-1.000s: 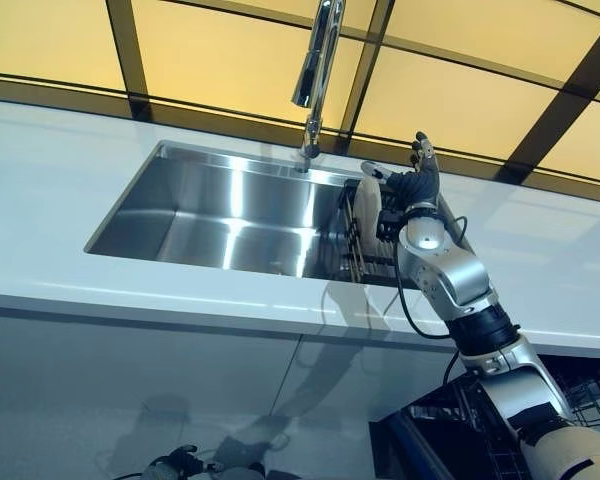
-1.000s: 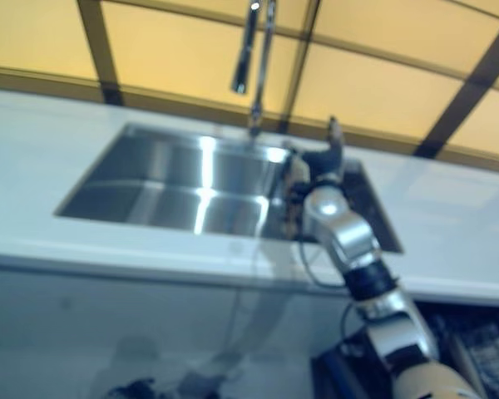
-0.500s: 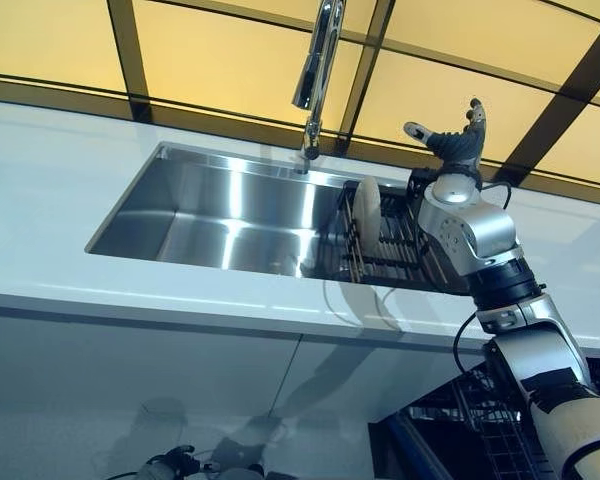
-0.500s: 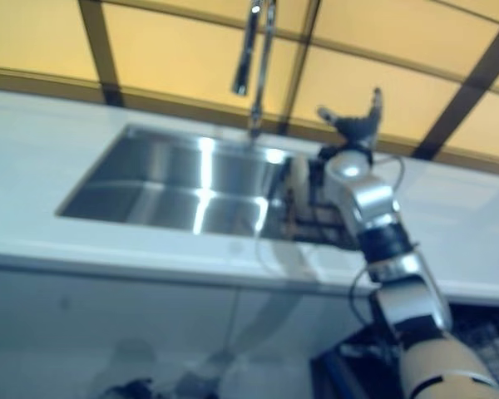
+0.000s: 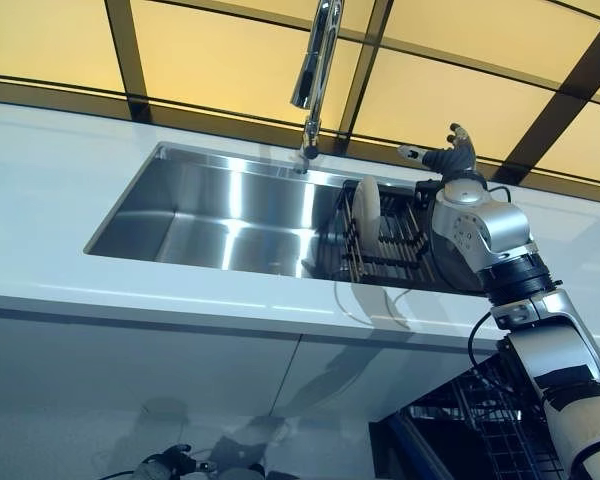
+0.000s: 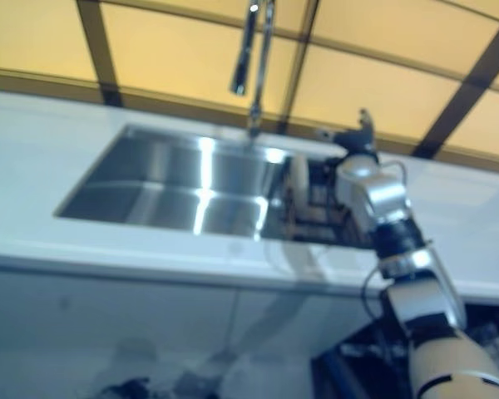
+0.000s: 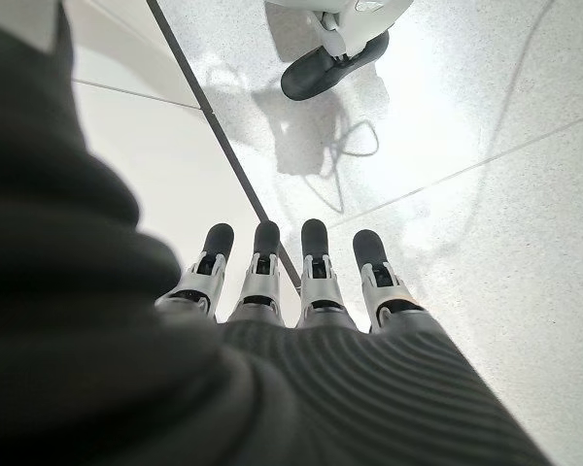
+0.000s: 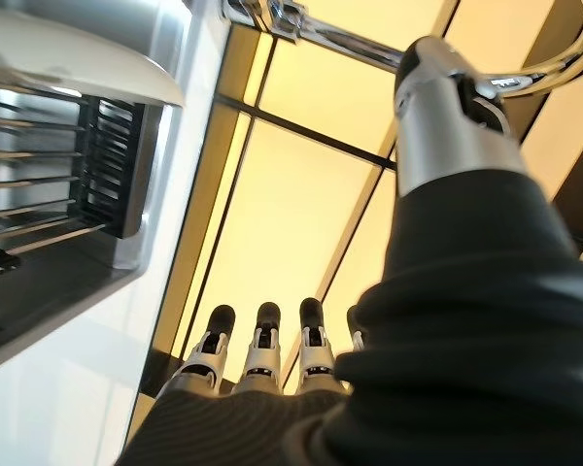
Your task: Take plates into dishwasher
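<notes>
A white plate (image 5: 366,212) stands on edge in a black dish rack (image 5: 400,240) at the right end of the steel sink (image 5: 220,215). My right hand (image 5: 450,160) is open above the rack's far right side, fingers straight, holding nothing; it is clear of the plate. In the right wrist view the plate (image 8: 78,58) and rack (image 8: 49,165) show beside the straight fingers (image 8: 262,340). My left hand (image 7: 291,272) hangs low by the floor, fingers straight and empty.
A tall chrome tap (image 5: 317,70) rises behind the sink. White worktop (image 5: 60,200) surrounds the sink, with a yellow tiled wall (image 5: 230,50) behind. A black wire dishwasher basket (image 5: 480,420) shows at the lower right under the counter.
My right hand left the plate's side in the rack, rose up and to the right, then dropped a little. The plate stays in the rack. The left hand has not moved.
</notes>
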{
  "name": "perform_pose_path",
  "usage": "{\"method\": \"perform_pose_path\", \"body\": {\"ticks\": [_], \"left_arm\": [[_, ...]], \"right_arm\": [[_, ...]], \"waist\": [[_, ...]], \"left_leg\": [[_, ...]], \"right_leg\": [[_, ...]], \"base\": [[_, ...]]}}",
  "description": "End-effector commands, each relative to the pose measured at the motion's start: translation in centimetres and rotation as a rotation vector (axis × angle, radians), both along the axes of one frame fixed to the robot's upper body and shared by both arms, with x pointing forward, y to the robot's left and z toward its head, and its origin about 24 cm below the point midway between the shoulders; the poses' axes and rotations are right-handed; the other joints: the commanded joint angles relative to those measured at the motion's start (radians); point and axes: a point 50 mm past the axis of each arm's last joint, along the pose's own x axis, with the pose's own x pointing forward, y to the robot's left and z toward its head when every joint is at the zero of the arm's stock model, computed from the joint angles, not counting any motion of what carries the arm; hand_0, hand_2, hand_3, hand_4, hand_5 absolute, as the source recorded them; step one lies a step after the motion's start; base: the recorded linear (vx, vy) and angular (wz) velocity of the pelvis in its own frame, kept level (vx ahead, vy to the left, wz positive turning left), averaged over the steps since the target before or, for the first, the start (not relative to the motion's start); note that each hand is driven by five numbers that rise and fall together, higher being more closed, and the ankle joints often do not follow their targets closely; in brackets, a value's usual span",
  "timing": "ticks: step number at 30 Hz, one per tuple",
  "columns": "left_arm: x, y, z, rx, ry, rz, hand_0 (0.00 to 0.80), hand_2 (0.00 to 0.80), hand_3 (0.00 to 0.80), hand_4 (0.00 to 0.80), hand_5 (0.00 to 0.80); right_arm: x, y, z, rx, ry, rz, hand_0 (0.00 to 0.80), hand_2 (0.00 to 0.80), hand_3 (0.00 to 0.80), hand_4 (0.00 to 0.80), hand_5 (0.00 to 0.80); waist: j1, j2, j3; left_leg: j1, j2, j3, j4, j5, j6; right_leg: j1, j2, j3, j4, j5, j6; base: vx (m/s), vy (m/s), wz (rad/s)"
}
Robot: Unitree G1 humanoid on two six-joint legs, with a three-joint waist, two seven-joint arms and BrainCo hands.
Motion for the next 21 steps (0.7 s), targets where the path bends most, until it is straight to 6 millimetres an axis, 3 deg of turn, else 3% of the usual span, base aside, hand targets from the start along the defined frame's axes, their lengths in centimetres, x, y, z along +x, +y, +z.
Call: {"method": "perform_pose_path", "body": {"ticks": [1, 7, 15, 21], "left_arm": [[2.1, -0.4, 0.5, -0.003, -0.050, -0.035, 0.000, 0.000, 0.000, 0.000, 0.000], [1.9, -0.2, 0.5, 0.009, -0.040, -0.027, 0.000, 0.000, 0.000, 0.000, 0.000], [2.1, -0.6, 0.4, 0.000, -0.050, -0.011, 0.000, 0.000, 0.000, 0.000, 0.000], [2.3, -1.2, 0.3, -0.021, -0.058, -0.010, 0.000, 0.000, 0.000, 0.000, 0.000]], "right_arm": [[0.2, -0.7, 6.4, -0.055, -0.155, 0.017, 0.000, 0.000, 0.000, 0.000, 0.000], [0.3, 0.1, 6.0, -0.003, -0.136, 0.091, 0.000, 0.000, 0.000, 0.000, 0.000], [0.1, 2.9, 4.5, 0.186, -0.168, 0.113, 0.000, 0.000, 0.000, 0.000, 0.000], [-0.1, 4.5, 4.2, 0.221, -0.190, 0.110, 0.000, 0.000, 0.000, 0.000, 0.000]], "waist": [[0.024, -0.014, -0.012], [0.019, -0.022, -0.010], [0.012, -0.015, -0.008], [0.016, -0.004, -0.008]], "left_leg": [[0.004, 0.005, -0.001, -0.003, -0.083, -0.058], [0.002, 0.011, 0.008, -0.003, -0.081, -0.062], [0.002, 0.010, 0.015, -0.003, -0.081, -0.061], [0.002, 0.005, 0.011, -0.003, -0.082, -0.057]], "right_leg": [[-0.069, -0.046, 0.004, 0.058, 0.034, 0.001], [-0.074, -0.046, 0.007, 0.057, 0.033, 0.002], [-0.077, -0.046, 0.012, 0.055, 0.028, 0.000], [-0.076, -0.048, 0.012, 0.051, 0.026, -0.002]], "base": [[0.000, 0.000, 0.00], [0.000, 0.000, 0.00], [-0.012, 0.005, -0.04], [-0.009, 0.014, -0.03]]}}
